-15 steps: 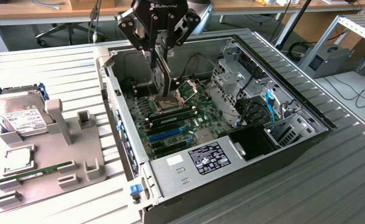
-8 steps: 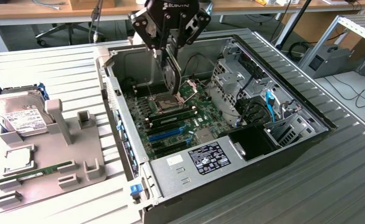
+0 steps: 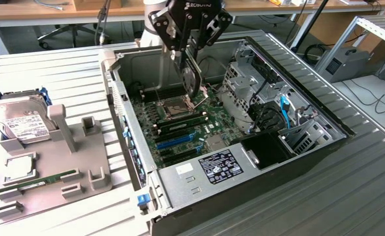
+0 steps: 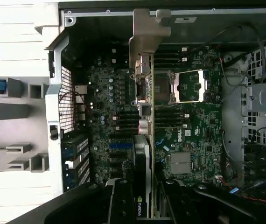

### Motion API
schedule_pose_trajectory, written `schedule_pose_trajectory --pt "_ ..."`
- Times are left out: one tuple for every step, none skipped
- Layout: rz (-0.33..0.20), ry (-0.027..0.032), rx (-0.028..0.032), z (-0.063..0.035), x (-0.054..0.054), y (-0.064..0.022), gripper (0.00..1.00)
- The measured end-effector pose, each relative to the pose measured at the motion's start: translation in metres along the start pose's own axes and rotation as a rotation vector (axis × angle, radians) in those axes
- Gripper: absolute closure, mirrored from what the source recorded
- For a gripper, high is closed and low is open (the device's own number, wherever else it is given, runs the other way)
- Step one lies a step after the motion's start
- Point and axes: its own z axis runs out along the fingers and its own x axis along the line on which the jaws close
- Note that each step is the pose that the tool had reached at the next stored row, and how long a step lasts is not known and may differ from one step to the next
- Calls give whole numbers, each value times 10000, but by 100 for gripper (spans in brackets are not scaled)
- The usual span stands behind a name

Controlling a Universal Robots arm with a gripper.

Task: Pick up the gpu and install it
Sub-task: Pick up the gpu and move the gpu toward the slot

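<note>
On the exterior view's left I see the hard drive (image 3: pixel 21 120) and memory stick (image 3: pixel 38 181) on their tray (image 3: pixel 68 201). Centre, my gripper (image 3: pixel 190 49) is clamped on the gpu (image 3: pixel 192 76), hanging edge-down over the motherboard (image 3: pixel 179 132) inside the open case (image 3: pixel 245 196).

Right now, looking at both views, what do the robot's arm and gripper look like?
The gripper is black, with angular linked fingers and white lettering across its body. The arm above it is pale grey.
</note>
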Motion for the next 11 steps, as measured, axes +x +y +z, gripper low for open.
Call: schedule_pose_trajectory --pt "-1 0 0 1 -22 1 73" --pt "-1 0 0 2 -49 2 73" --pt "-1 0 0 2 -67 2 73" --pt "-1 0 0 2 -89 3 73" --pt "0 0 0 3 -108 4 73" --pt "0 -1 0 4 -130 4 73" --pt "-1 0 0 4 -148 5 73" --pt "-1 0 0 5 -171 6 73" --pt "0 0 0 5 -191 7 73" --pt "-1 0 0 6 -212 7 73" --pt "-1 0 0 6 -235 8 73"
